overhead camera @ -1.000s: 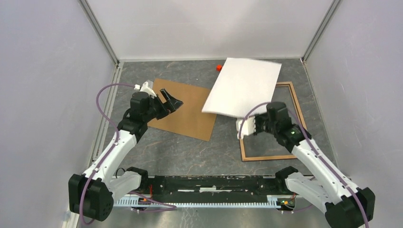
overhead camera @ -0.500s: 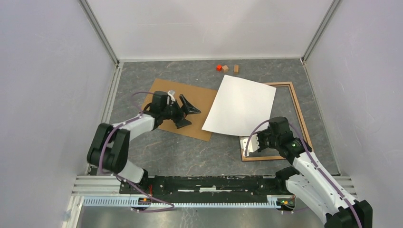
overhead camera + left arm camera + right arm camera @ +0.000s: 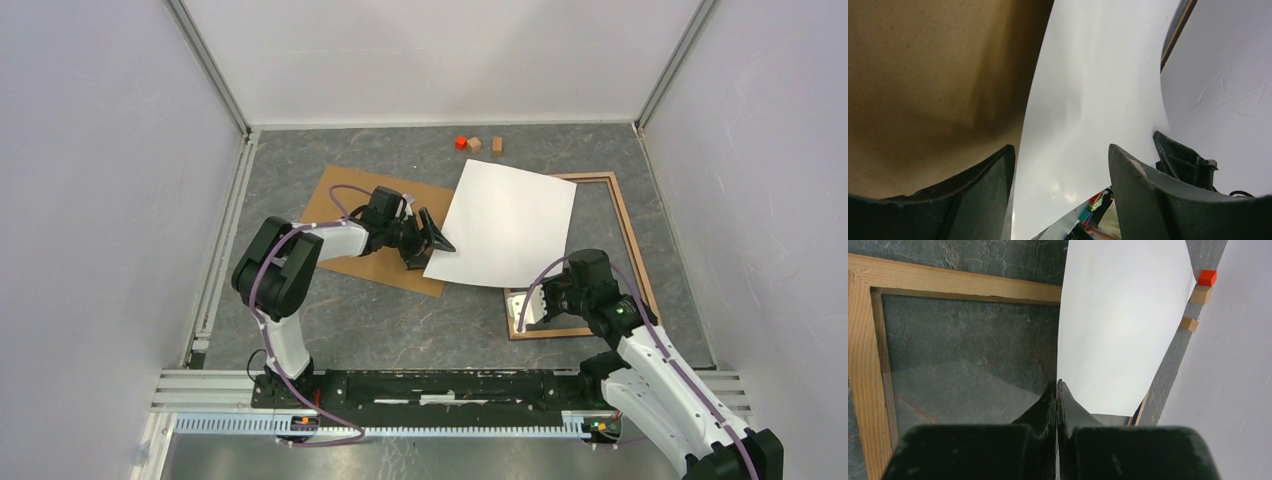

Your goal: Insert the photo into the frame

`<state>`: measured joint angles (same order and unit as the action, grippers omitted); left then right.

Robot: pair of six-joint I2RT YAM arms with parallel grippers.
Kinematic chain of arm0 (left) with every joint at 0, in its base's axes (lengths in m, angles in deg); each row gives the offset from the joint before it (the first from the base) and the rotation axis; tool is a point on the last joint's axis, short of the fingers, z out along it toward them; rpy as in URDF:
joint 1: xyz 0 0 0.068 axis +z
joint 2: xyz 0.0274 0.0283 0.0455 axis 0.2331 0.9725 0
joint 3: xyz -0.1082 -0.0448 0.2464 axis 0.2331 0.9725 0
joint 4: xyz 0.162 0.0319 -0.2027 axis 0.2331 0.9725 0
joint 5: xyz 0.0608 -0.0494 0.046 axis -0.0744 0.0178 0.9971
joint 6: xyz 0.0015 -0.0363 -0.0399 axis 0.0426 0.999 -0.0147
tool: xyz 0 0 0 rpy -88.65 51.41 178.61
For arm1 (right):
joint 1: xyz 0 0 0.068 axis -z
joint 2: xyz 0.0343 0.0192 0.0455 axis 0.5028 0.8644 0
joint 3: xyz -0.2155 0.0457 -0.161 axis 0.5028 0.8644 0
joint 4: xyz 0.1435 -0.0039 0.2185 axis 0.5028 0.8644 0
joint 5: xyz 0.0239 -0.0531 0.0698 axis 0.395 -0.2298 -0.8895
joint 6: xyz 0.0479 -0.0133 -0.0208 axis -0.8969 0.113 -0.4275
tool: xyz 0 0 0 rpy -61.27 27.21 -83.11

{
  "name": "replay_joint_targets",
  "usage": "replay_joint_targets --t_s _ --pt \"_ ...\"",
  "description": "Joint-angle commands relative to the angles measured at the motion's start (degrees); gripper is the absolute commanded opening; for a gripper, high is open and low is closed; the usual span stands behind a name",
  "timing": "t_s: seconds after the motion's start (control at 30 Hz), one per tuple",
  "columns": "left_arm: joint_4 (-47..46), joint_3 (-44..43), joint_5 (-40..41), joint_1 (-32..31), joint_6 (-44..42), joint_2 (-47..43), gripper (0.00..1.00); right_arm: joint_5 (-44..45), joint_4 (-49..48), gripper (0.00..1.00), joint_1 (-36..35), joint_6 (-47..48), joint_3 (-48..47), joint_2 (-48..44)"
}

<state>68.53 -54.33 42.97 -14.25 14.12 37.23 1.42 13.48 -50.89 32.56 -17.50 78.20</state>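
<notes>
The photo (image 3: 508, 222) shows its white back and slants over the left part of the frame (image 3: 631, 243), which lies light-wood side up on the right of the table. My right gripper (image 3: 519, 303) is shut on the photo's near corner; in the right wrist view the closed gripper (image 3: 1057, 385) pinches the sheet's (image 3: 1118, 330) edge above the frame's rail (image 3: 948, 277). My left gripper (image 3: 438, 243) is open at the photo's left corner. In the left wrist view the sheet (image 3: 1088, 100) runs between the spread left gripper (image 3: 1060, 167) without being clamped.
A brown backing board (image 3: 350, 195) lies left of the photo, under my left arm. A red block (image 3: 460, 142) and two wooden blocks (image 3: 474, 144) (image 3: 496, 146) sit by the back wall. Side walls close in the table.
The right gripper has lowered the photo from high in the air to a low slant over the frame. The left arm swung right across the board to the photo's corner, its jaws narrowing a little.
</notes>
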Motion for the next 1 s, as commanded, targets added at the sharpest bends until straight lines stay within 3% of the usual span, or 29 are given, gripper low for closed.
replay_joint_targets --t_s 0.0,0.1,0.13,0.17,0.2,0.23,0.27,0.37,0.43,0.57,0.7,0.8,0.97 --pt "1.77 -1.64 2.68 -0.49 0.09 0.68 0.72 -1.81 -2.14 0.00 0.23 2.44 1.64 -2.11" --pt "-1.63 -1.02 1.80 -0.57 2.05 1.50 0.49 -1.88 -2.36 0.00 0.22 1.72 2.24 -3.79" --pt "-2.90 -0.59 1.71 -0.57 2.70 1.64 0.43 -1.91 -2.31 0.10 0.24 1.20 2.35 -4.45" --pt "-4.71 0.04 1.42 -0.57 3.92 1.66 0.39 -1.96 -2.13 0.22 0.23 0.13 2.43 -5.36" --pt "-7.49 1.02 0.94 -0.78 5.26 1.74 0.34 -2.19 -2.48 0.51 0.22 -2.45 2.28 -6.22" --pt "-10.25 1.66 0.29 -0.97 6.76 1.98 0.28 -2.60 -3.94 0.70 0.25 -8.30 1.49 -7.43" --pt "-11.71 2.19 -0.12 -1.43 7.79 2.07 0.23 -2.90 -4.39 0.97 0.23 -13.23 0.47 -8.29" --pt "-16.19 3.20 0.38 -3.91 10.10 1.84 0.15 -4.17 -1.05 0.98 0.23 -23.50 -6.06 -9.85" --pt "-17.69 4.38 2.47 -6.10 11.93 0.54 0.12 -3.99 -0.02 0.98 0.15 -37.01 -12.41 -9.33" --pt "-23.45 10.62 17.85 -13.54 16.39 -5.82 0.10 12.95 -3.42 0.98 0.18 -71.56 -24.49 -7.30" --pt "-25.91 9.09 30.17 -23.44 19.02 -5.54 0.09 26.62 -1.51 0.98 0.22 -93.03 -36.21 -4.47" --pt "-25.37 3.68 32.90 -28.01 19.98 -0.70 0.06 27.55 -7.52 0.98 0.22 -100.37 -37.31 -6.17" --pt "-22.91 -3.35 35.79 -33.18 20.08 4.75 0.02 26.19 -10.26 0.98 0.21 -100.55 -39.50 -6.58"
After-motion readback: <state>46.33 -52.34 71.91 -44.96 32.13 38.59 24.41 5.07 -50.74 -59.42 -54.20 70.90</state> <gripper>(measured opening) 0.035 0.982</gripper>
